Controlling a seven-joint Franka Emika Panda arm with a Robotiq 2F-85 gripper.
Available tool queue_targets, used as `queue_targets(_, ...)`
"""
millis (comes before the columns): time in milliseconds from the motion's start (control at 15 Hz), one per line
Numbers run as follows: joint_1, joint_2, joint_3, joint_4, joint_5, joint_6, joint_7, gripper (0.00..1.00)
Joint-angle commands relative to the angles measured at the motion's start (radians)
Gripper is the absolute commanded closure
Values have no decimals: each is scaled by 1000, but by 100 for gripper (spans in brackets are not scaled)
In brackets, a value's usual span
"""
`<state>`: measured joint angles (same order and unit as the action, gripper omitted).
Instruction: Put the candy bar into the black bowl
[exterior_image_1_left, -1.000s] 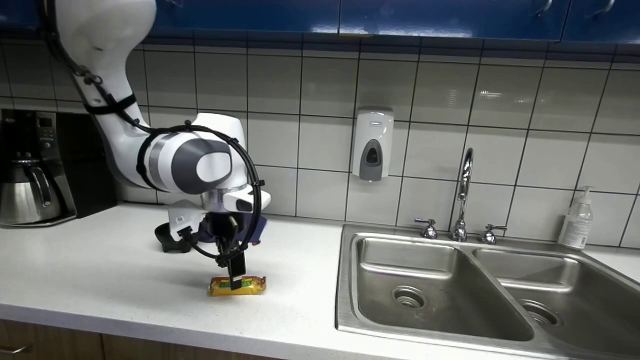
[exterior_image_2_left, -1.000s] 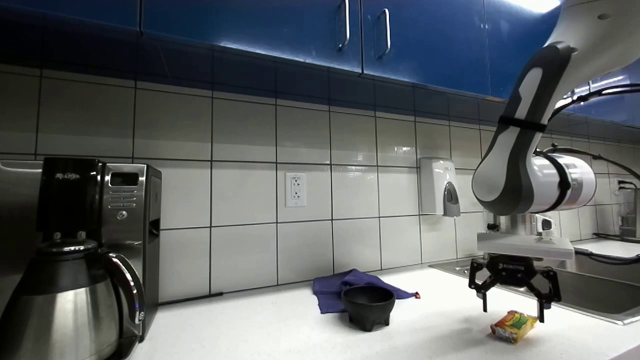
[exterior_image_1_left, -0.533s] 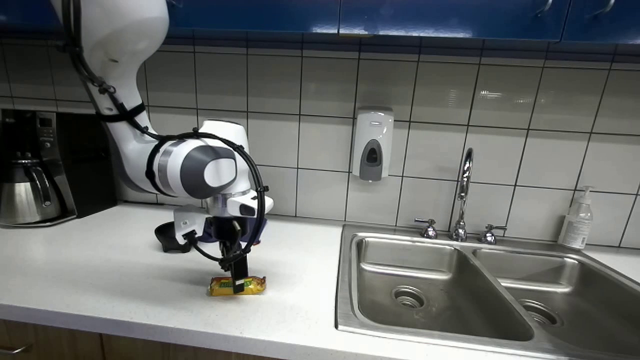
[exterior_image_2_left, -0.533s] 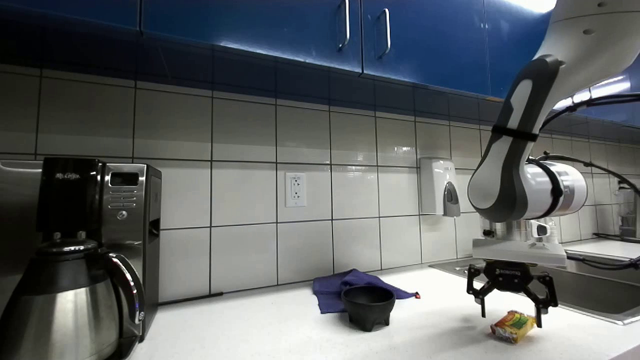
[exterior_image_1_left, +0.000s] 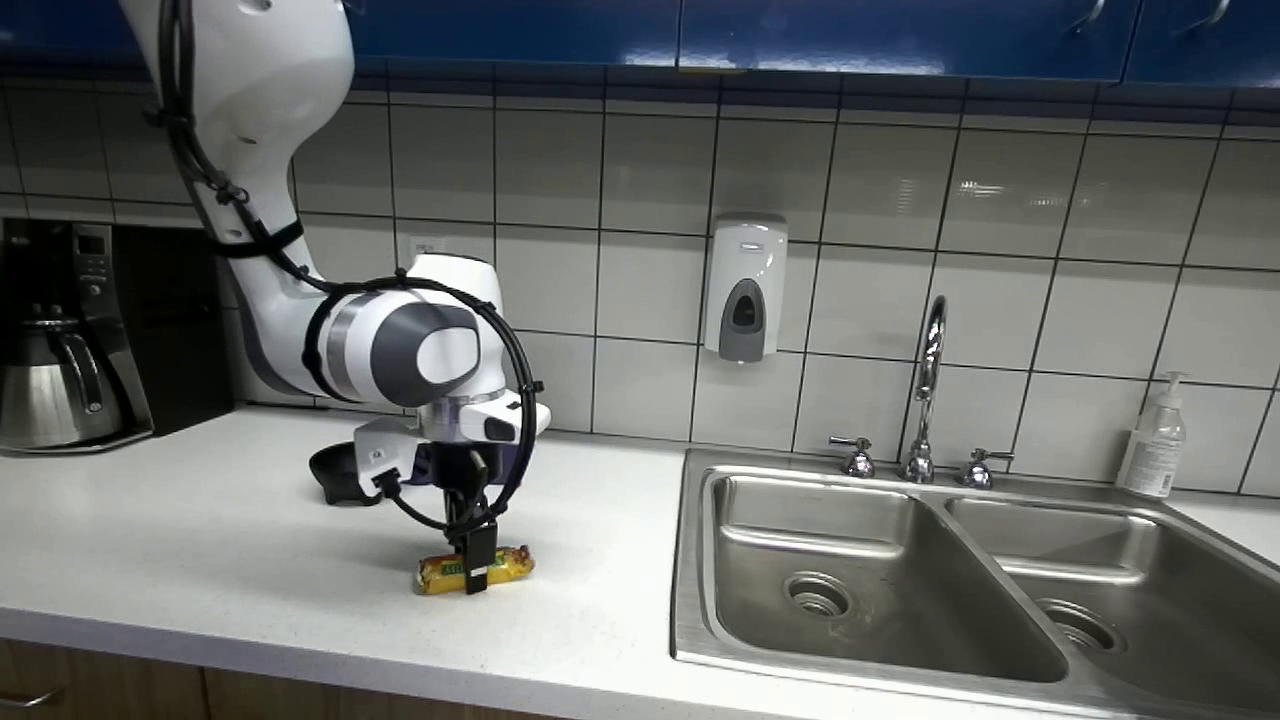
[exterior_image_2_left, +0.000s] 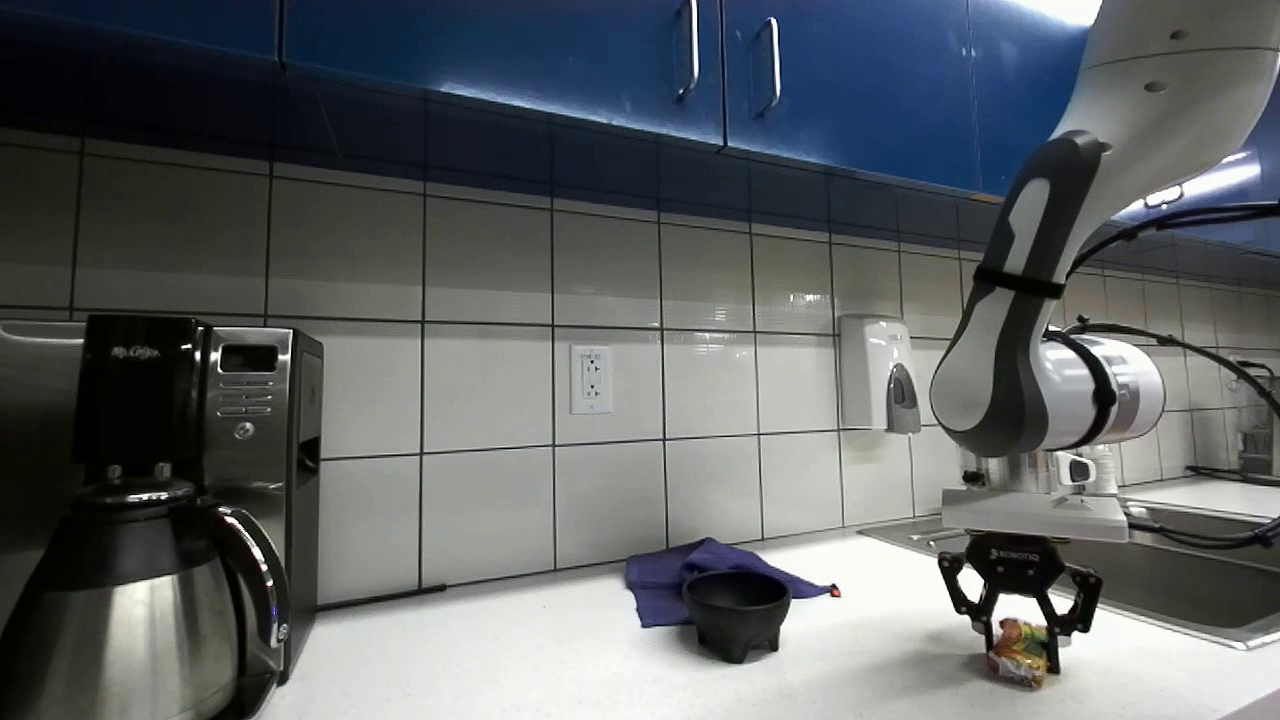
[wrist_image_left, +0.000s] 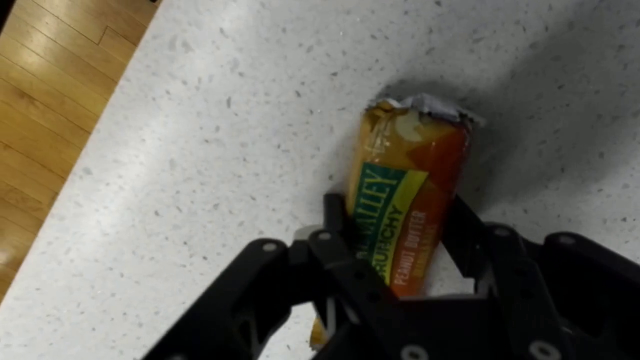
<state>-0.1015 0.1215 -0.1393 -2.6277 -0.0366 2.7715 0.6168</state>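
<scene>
from here: end effector (exterior_image_2_left: 1022, 655) clamped across candy bar (wrist_image_left: 406, 195), low at the bench (exterior_image_2_left: 540, 665). grasp step, i judge; next calls for lift, then carry far left to black bowl (exterior_image_2_left: 737, 612).

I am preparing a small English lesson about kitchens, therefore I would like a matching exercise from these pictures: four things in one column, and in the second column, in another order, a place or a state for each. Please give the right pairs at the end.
Things:
1. crunchy peanut butter bar
2. black bowl
3. purple cloth
4. soap dispenser

Places and states:
A. standing on short legs
B. mounted on the tiled wall
C. between the fingers
D. lying rumpled on the white counter

Right pairs: 1-C; 2-A; 3-D; 4-B
</scene>
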Motion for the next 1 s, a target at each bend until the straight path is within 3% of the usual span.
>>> queue_targets(0,27,17,-24,26,-9,-11,24,78)
queue_targets(67,29,13,-25,23,-8,-10,21,82)
queue_targets(533,63,-132,-14,-63,-53,6,18,82)
queue_targets(933,61,-287,70,-138,-106,-14,20,82)
